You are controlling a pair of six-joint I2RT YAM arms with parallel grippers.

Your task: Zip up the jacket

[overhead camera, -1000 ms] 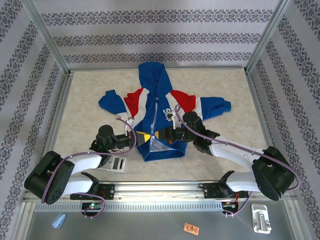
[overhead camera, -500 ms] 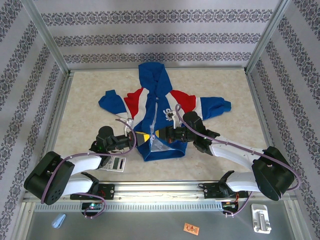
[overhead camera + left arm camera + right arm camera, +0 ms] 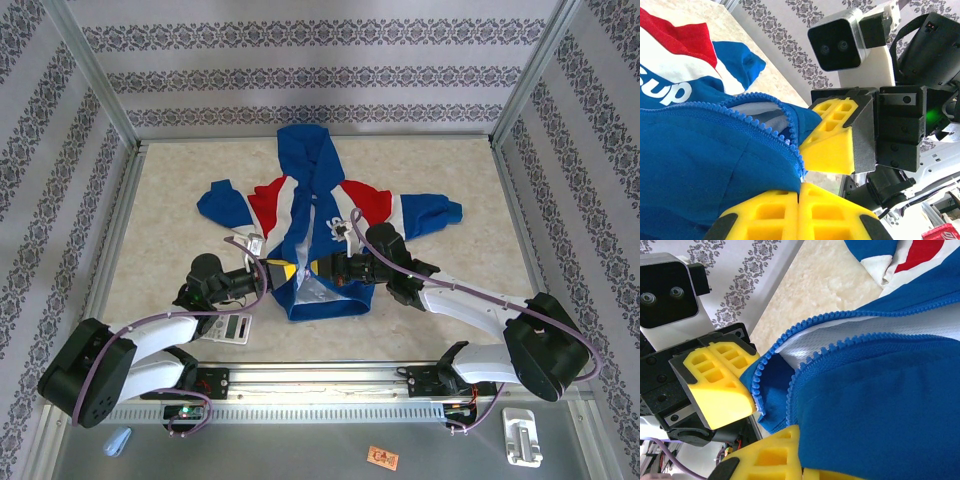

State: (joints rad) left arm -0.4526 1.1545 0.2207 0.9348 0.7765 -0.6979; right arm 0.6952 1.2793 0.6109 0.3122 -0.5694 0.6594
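Jacket (image 3: 318, 215) lies flat on the beige tabletop (image 3: 160, 220), roughly centre, hood toward the far wall, sleeves spread to either side, hem nearest the arm bases. Red and white panels across chest and sleeves; white "sup" lettering readable from the left wrist.

Both grippers meet at the hem, just beside each other at the bottom of the front opening.

Left gripper (image 3: 800, 192): yellow fingers pressed together with the blue hem edge pinched between them, on its side of the opening. From the right wrist I see the same gripper (image 3: 737, 395) clamped on the toothed edge.

Right gripper (image 3: 796, 450): fingers closed onto the blue fabric of the other front panel. From the left wrist, that gripper (image 3: 812, 145) has the hem corner nipped at its tips.

Zipper teeth (image 3: 840, 345) run in two separate rows at this end (white lining shows between them); the two halves are not joined here. I cannot make out the slider.
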